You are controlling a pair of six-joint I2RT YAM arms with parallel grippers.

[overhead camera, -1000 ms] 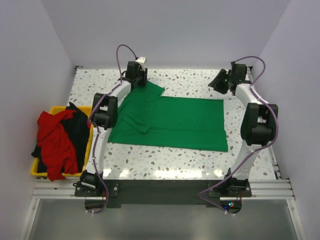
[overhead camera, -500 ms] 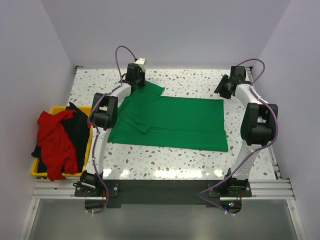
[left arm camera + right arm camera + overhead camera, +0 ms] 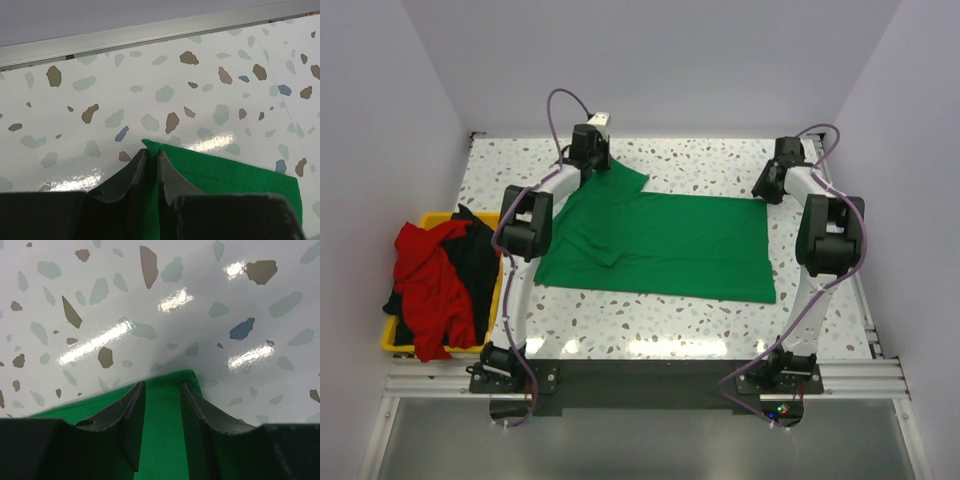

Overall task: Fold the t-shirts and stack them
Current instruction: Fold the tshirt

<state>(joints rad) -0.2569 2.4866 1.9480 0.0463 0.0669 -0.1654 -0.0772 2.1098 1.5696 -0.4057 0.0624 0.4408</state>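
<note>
A bright green cotton t-shirt (image 3: 670,245) lies mostly flat on the speckled terrazzo tabletop (image 3: 710,160). The left hand (image 3: 151,162) is pressed together on its far left corner, pinching the fabric. The right hand (image 3: 162,400) (2 fingers spread) straddles the far right corner. Well apart, red and black shirts (image 3: 435,280) heap in a yellow plastic bin (image 3: 388,338).

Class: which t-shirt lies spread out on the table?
The green t-shirt; the red t-shirt and the black t-shirt sit crumpled together in the yellow bin at the left.

Pale lilac walls (image 3: 650,60) enclose a speckled terrazzo table (image 3: 700,160); lamp glare (image 3: 650,347) streaks its near edge.
</note>
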